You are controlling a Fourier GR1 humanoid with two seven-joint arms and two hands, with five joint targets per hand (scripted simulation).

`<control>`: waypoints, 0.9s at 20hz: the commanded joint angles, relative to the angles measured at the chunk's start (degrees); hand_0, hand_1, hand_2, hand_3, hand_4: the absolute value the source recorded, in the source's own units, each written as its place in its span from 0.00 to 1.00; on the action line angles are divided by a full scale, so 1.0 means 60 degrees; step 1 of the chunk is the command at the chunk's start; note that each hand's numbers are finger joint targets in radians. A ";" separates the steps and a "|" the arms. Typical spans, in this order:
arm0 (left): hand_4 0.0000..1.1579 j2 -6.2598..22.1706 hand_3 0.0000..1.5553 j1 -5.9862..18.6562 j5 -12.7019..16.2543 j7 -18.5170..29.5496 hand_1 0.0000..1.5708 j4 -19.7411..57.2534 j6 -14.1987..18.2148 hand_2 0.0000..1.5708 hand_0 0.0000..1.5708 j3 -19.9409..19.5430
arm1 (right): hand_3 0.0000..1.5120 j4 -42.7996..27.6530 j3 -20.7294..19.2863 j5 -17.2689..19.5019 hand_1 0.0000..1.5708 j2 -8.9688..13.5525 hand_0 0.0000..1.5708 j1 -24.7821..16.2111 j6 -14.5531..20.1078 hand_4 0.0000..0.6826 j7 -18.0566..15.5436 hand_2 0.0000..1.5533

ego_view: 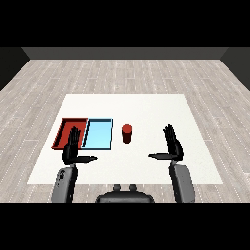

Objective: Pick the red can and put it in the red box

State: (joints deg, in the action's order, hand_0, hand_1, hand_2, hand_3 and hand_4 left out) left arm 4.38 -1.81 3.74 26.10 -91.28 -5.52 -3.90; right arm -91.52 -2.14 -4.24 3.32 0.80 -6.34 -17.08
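The red can [127, 133] stands upright just right of the light blue tray [98, 134]. The left hand [73, 149] partly hides the red tray [66, 129]. The right hand [171, 145] and it are spread open, empty.

Single head view only; no second view to share coverage. Camera sits above the near edge of the white table [146, 105], facing forward and down. Whole tabletop fits in frame, with grey plank floor [122, 73] around it and, far off, what looks like a dark wall [124, 52].
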 commanded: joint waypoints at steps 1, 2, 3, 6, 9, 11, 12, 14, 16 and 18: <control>0.00 0.0039 0.00 0.0285 0.0148 0.0166 0.00 0.0361 -0.0056 0.00 0.00 -0.0285 | 0.00 0.0319 -0.0300 -0.0186 0.00 0.0237 0.00 -0.0079 -0.0380 0.00 -0.0339 0.00; 0.00 0.0055 0.00 0.0349 -0.0080 0.0488 0.00 0.0607 -0.0140 0.00 0.00 -0.0155 | 0.00 -0.0076 0.0198 0.0259 0.00 -0.0211 0.00 -0.0250 0.0137 0.00 -0.0310 0.00; 0.00 -0.0007 0.00 -0.0008 0.0070 -0.0421 0.00 -0.0648 0.0073 0.00 0.00 -0.0050 | 0.00 -0.0229 -0.0158 -0.0293 0.00 0.0255 0.00 -0.0763 -0.0600 0.00 -0.0317 0.00; 0.00 0.0231 0.00 0.0367 0.0091 0.0304 0.00 0.0601 -0.0331 0.00 0.00 -0.0339 | 0.00 0.0385 -0.0265 -0.0472 0.00 0.0171 0.00 0.0468 -0.0444 0.00 0.0381 0.00; 0.00 -0.0174 0.00 0.0118 -0.0224 -0.0033 0.00 -0.0029 0.0181 0.00 0.00 0.0008 | 0.00 0.0142 -0.0187 -0.0523 0.00 0.0060 0.00 0.0274 -0.0413 0.00 0.0520 0.00; 0.00 -0.0291 0.00 -0.0131 -0.0241 0.0257 0.00 -0.0132 0.0194 0.00 0.00 0.0059 | 0.00 0.1070 -0.0308 -0.0440 0.00 -0.0158 0.00 0.1178 0.0003 0.00 0.0489 0.00; 0.00 -0.0043 0.00 0.0079 -0.0047 -0.0231 0.00 -0.0410 0.0064 0.00 0.00 -0.0118 | 0.00 0.1322 -0.0142 -0.0378 0.00 -0.0341 0.00 0.0889 -0.0070 0.00 -0.0028 0.00; 0.00 -0.0240 0.00 -0.0245 -0.0155 -0.0446 0.00 -0.0884 0.0103 0.00 0.00 0.0216 | 0.00 0.1502 -0.0219 -0.0398 0.00 -0.0244 0.00 0.1212 -0.0012 0.00 0.0226 0.00; 0.00 0.0152 0.00 -0.0234 0.0326 -0.0195 0.00 -0.0606 -0.0344 0.00 0.00 -0.0342 | 0.00 0.0899 -0.0270 -0.0579 0.00 0.0003 0.00 0.1338 -0.0071 0.00 0.1094 0.00; 0.00 0.0105 0.00 0.0430 0.0045 0.0860 0.00 0.0998 -0.0351 0.00 0.00 -0.0431 | 0.00 0.2727 -0.0209 -0.0354 0.00 -0.0436 0.00 0.2317 0.0036 0.00 -0.0036 0.00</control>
State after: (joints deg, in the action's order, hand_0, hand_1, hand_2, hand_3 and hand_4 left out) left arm 4.13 -2.14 3.72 27.77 -91.36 -6.47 -4.83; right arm -82.09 -3.09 -6.45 1.67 9.30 -6.35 -15.24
